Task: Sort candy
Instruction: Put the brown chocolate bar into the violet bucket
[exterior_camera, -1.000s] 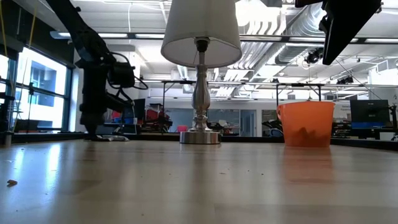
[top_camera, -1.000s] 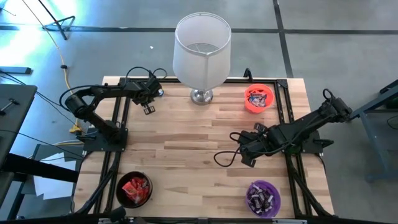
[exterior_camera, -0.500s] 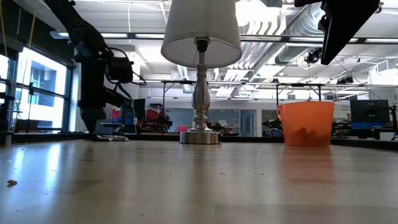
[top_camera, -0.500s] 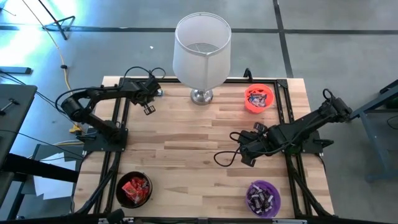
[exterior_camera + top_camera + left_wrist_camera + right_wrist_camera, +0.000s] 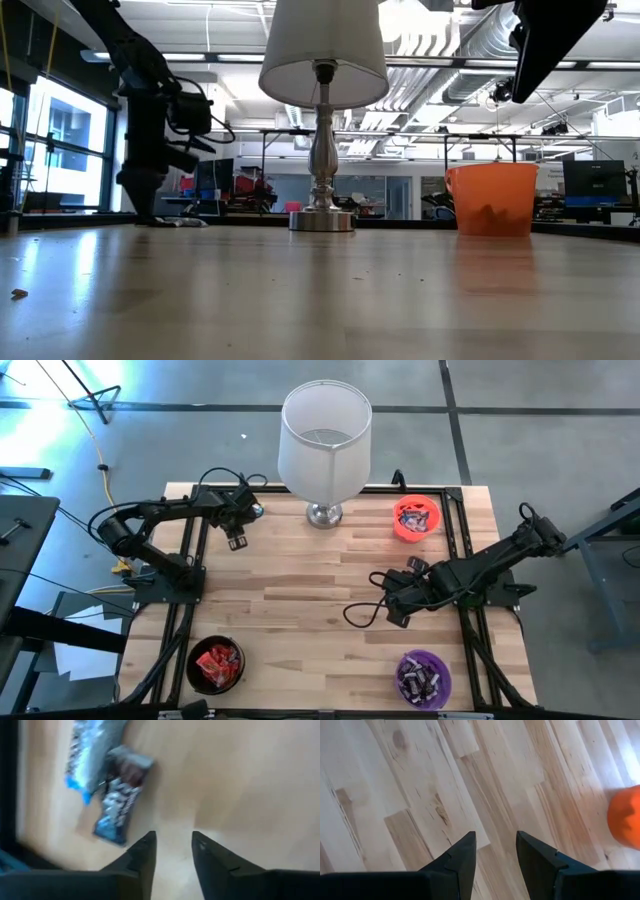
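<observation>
Two loose candy bars lie flat on the wood near the table's far left corner. In the left wrist view one is silvery blue-white and one dark brown; the high view shows them as a bluish spot. My left gripper hovers open just beside them, nearer the table's near edge, touching nothing. My right gripper hangs open over bare wood at the table's right middle. More candy fills the three bowls.
A lamp stands at the far middle, its base on the wood. An orange bowl sits far right, a black bowl near left, a purple bowl near right. A black frame rail edges the table.
My left arm has drawn its elbow a little toward the table's left edge, while its gripper has stayed by the far left corner, edging slightly toward the near edge. The right arm has kept still.
</observation>
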